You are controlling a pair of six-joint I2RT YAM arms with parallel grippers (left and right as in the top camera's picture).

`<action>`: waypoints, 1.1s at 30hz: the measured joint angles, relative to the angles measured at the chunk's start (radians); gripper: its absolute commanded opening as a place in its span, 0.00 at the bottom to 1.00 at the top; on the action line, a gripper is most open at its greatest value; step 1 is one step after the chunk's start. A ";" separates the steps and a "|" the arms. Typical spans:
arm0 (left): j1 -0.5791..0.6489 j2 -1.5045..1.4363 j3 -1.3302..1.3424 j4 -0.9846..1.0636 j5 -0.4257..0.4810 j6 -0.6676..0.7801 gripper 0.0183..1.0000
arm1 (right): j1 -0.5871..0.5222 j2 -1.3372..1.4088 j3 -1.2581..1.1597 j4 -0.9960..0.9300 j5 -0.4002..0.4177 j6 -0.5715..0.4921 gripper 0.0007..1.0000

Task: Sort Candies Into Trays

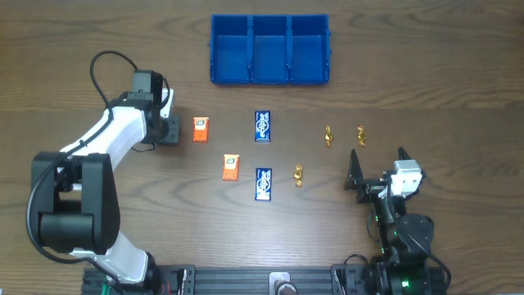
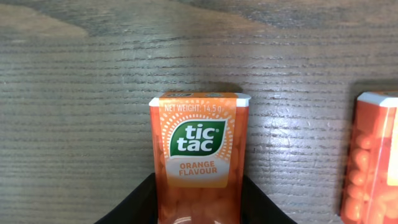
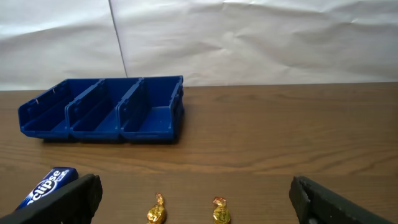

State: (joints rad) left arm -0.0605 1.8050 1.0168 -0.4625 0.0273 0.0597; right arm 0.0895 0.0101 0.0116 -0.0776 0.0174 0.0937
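Note:
An orange candy box (image 2: pixel 200 162) lies flat on the wood with its near end between the black fingers (image 2: pixel 134 208) of my left gripper (image 1: pixel 175 130), which is shut on its sides. In the top view this orange candy box (image 1: pixel 201 129) sits left of centre. A second orange box (image 1: pixel 232 166) (image 2: pixel 373 162) lies close by. Two blue candy boxes (image 1: pixel 262 126) (image 1: pixel 263 184) and three gold wrapped candies (image 1: pixel 327 135) (image 1: pixel 360 135) (image 1: pixel 299 174) are spread across the middle. My right gripper (image 1: pixel 377 170) stands open near the right arm's base, apart from the candies.
The blue tray (image 1: pixel 270 79) (image 3: pixel 99 121) with three compartments stands at the back centre, nothing showing inside it. In the right wrist view two gold candies (image 3: pixel 157 213) (image 3: pixel 221 211) and a blue box (image 3: pixel 46 185) lie ahead of the open fingers.

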 measured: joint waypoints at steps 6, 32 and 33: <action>0.000 0.000 0.000 0.019 0.011 -0.009 0.29 | 0.000 0.000 0.000 0.000 0.000 0.000 1.00; -0.333 -0.075 0.747 -0.300 -0.192 -0.292 0.25 | 0.000 0.000 0.000 0.000 0.000 0.000 1.00; -0.335 -0.039 0.788 -0.310 -0.195 -0.293 0.25 | 0.000 0.000 0.000 0.000 0.000 0.000 1.00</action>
State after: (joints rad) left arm -0.3958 1.7660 1.8050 -0.7727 -0.1673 -0.2337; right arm 0.0895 0.0101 0.0116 -0.0772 0.0177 0.0937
